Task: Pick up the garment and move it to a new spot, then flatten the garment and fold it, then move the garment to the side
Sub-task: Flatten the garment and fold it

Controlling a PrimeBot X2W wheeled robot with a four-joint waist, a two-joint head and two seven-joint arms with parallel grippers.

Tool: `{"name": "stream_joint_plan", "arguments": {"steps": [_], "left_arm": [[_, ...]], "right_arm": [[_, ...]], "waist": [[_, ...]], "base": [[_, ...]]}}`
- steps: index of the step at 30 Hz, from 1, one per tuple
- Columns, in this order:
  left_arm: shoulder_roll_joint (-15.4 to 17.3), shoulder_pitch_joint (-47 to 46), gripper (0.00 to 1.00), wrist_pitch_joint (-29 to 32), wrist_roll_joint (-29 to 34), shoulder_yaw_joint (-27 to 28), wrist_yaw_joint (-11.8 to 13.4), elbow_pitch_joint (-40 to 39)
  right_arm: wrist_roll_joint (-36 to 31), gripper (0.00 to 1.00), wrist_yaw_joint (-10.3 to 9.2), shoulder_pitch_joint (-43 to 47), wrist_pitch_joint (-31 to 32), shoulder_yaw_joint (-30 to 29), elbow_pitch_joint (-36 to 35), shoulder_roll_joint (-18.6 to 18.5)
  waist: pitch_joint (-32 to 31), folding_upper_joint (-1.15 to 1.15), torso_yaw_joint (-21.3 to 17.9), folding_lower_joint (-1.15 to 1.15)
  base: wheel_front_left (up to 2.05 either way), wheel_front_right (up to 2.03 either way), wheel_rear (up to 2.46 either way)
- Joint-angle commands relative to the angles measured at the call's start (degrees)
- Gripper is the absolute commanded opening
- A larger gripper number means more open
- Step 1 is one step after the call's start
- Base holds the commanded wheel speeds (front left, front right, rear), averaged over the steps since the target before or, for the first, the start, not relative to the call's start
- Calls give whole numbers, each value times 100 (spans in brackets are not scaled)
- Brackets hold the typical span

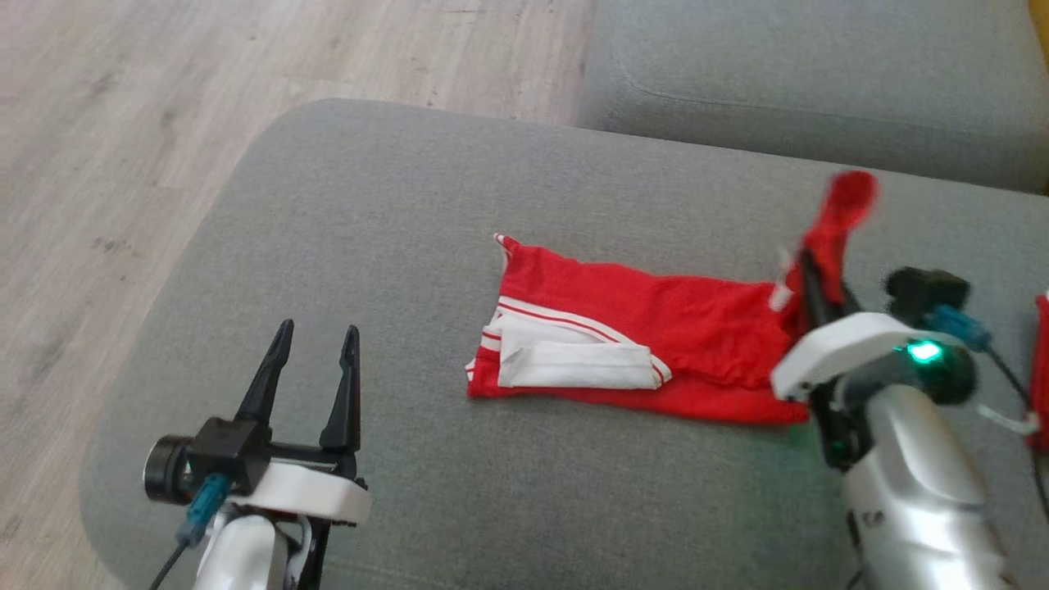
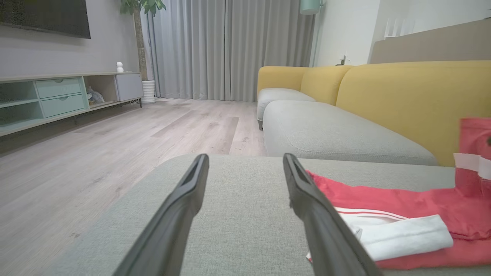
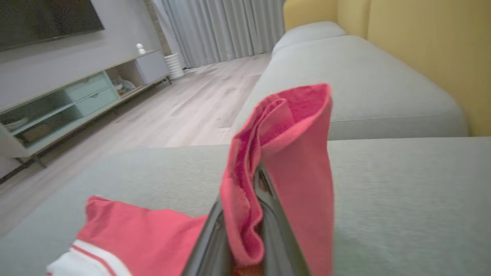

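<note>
The right claw [image 1: 807, 274] pinches only a bunched end of the red garment [image 1: 656, 328], whose rest lies left of it on the sofa cushion [image 1: 369, 205], and with the left claw [image 1: 318, 328] open well apart, a pull may drag everything crooked.

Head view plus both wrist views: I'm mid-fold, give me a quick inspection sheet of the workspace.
Surface: grey sofa cushion, plain fabric.
Job's things: red garment with white trim, mostly lying on the cushion, its right end raised.
Clutter: second red item, cut off at the head view's right edge; cannot tell what it is.
Grippers: left gripper open, holding nothing, left of the garment; right gripper shut on the garment's raised end.
Cables: left wrist cable and right wrist cable, both blue-plugged and apart from the garment.
Surroundings: wood floor, second grey cushion, yellow sofa back, TV unit, curtains.
</note>
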Motion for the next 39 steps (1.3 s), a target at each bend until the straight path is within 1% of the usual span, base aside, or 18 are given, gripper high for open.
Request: {"name": "stream_joint_plan", "arguments": {"steps": [1,5,7,8,9,13,14,16,24,30,35,36,37,39], "left_arm": [[24,-230,100,-30,36,166,21,-154],[1,-270,100,-30,22,105,25,-166],[-10,-308,100,-30,8,61,18,-175],[-10,-308,100,-30,8,61,18,-175],[-14,-329,100,-30,-2,51,16,-178],[-30,-465,100,-30,-49,42,11,-189],[-38,-517,100,-30,-70,32,6,-197],[-44,-554,100,-30,-88,28,2,-200],[-72,-717,100,-30,-173,-24,-22,-177],[-89,-817,100,-30,-223,-52,-35,-149],[-97,-841,100,-30,-239,-74,-43,-122],[-98,-842,100,-30,-239,-72,-45,-114],[-99,-844,100,-30,-239,-69,-46,-106],[-101,-849,100,-30,-234,-57,-48,-87]], "right_arm": [[239,0,37,-182,8,432,-295,-11],[918,0,37,-159,69,1281,-544,-11],[1464,0,37,-181,107,1673,-631,-11],[1464,0,37,-181,107,1673,-631,-11],[1689,0,37,-210,111,1870,-649,-11],[2101,0,37,-380,48,2602,-579,-11],[2284,0,37,-447,3,2904,-501,-11],[2428,0,37,-520,-49,3177,-408,-11],[2906,0,37,-825,-200,4059,-88,-10],[3051,0,37,-933,-267,4448,116,-10],[3241,0,37,-928,-235,4756,102,-10],[3247,27,37,-939,-235,4809,118,-10],[3234,100,37,-949,-229,4886,105,-10],[3285,100,37,-941,-174,5031,22,-10]], "waist": [[-32,0,86,1],[27,0,257,1],[82,0,346,1],[82,0,346,1],[123,0,382,1],[289,0,509,1],[364,0,556,1],[448,0,590,1],[769,0,740,1],[880,0,818,1],[907,0,853,1],[905,0,853,1],[902,0,854,1],[899,0,846,1]], "base": [[0,0,0],[0,0,0],[0,0,0],[0,0,0],[0,0,0],[0,0,0],[0,0,0],[0,0,0],[0,0,0],[0,0,0],[0,0,0],[0,0,0],[0,0,0],[0,0,0]]}}
